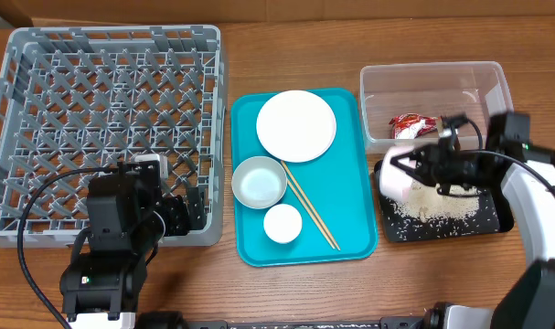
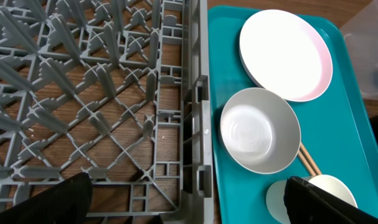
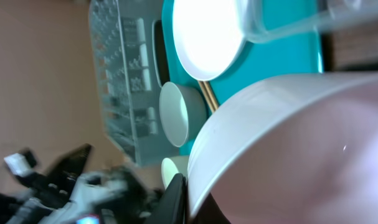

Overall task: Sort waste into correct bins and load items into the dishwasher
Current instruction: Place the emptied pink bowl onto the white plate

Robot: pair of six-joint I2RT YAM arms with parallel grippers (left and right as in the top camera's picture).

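Overhead, right gripper (image 1: 414, 169): shut on the rim of a held dish (image 1: 393, 178), white and round, tipped on edge.
Overhead, held dish position: above the back-left end of the black tray (image 1: 496, 219), with rice (image 1: 437, 206) spread on the tray below it.
Overhead, clear tub (image 1: 496, 78): just behind the black tray, wrapper (image 1: 412, 125) lying inside.
Overhead, left gripper (image 1: 187, 212): over the front right corner of the rack (image 1: 12, 137), holding nothing.
Overhead, teal tray (image 1: 346, 210): between rack and bins; carries plate (image 1: 295, 125), bowl (image 1: 259, 182), cup (image 1: 282, 223) and chopsticks (image 1: 312, 215).
Left wrist, fingers (image 2: 326, 202): spread wide, one over the rack floor, the other over the cup's side of the teal tray; nothing between them.
Left wrist, bowl: ahead and slightly right, upright and empty.
Left wrist, chopsticks: run diagonally from under the bowl's edge toward the cup.
Right wrist, held dish: fills the lower right; one dark finger shows on each side of its rim.
Judgement, step: tipping rice out looks about done.
Judgement, key relation: the rack lies well to the left of the right gripper, with the teal tray between; the left arm is far nearer it.
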